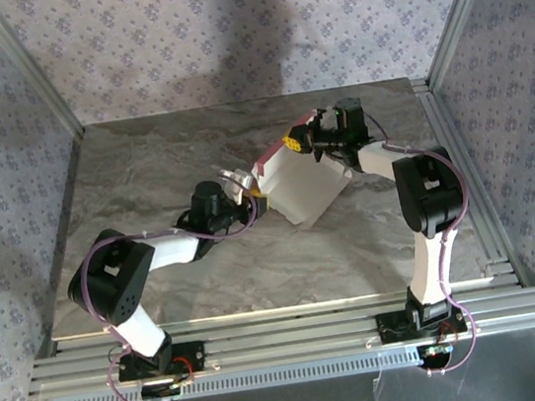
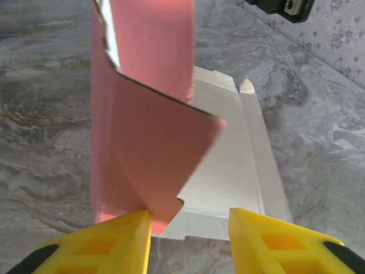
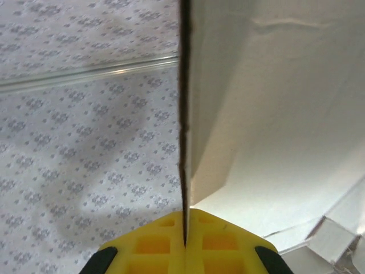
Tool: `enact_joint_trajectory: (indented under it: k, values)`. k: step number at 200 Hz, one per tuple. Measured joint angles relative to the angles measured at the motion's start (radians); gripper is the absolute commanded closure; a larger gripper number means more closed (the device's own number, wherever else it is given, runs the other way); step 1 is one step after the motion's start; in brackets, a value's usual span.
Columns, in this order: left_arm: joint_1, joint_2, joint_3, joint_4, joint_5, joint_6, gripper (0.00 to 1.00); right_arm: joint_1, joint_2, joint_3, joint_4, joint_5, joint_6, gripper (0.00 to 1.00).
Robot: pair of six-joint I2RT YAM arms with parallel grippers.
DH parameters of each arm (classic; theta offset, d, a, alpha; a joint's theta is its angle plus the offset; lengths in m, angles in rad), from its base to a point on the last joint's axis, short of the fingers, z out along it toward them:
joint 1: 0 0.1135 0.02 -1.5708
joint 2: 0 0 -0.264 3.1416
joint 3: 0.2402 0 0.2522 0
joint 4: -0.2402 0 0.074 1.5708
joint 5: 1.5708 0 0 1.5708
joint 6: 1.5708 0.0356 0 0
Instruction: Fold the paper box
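Observation:
The paper box [image 1: 311, 189] is a partly folded sheet in the middle of the table, pale reverse facing up and a pink edge along its far left. My right gripper [image 1: 294, 143] is shut on its raised far edge; in the right wrist view the cardboard's thin edge [image 3: 184, 142] runs straight into the closed yellow fingers [image 3: 185, 220]. My left gripper [image 1: 251, 191] sits at the sheet's left corner. In the left wrist view it stands open [image 2: 190, 220], a pink flap [image 2: 142, 142] upright in front and brushing the left fingertip [image 2: 134, 225], the white panel [image 2: 234, 171] lying flat beyond.
The marble-patterned table [image 1: 145, 178] is fenced by aluminium posts [image 1: 31, 74] and patterned cloth walls. Metal rails [image 1: 286, 332] run along the near edge by the arm bases. Bare tabletop lies left and in front of the sheet.

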Motion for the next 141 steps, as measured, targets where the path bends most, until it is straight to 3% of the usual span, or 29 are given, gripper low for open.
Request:
enact_joint_trajectory:
  k: [40, 94, 141]
  values:
    - [0.008, -0.002, 0.023, -0.047, 0.004, 0.060, 0.59, -0.016, 0.000, -0.001, 0.027, -0.053, -0.020, 1.00]
    - [0.026, -0.150, -0.035, -0.124, -0.005, 0.142, 0.59, -0.040, 0.034, -0.001, 0.046, -0.108, -0.066, 1.00]
    - [0.040, -0.092, -0.040, -0.150, -0.038, 0.195, 0.59, -0.039, 0.088, 0.000, 0.068, -0.137, -0.101, 1.00]
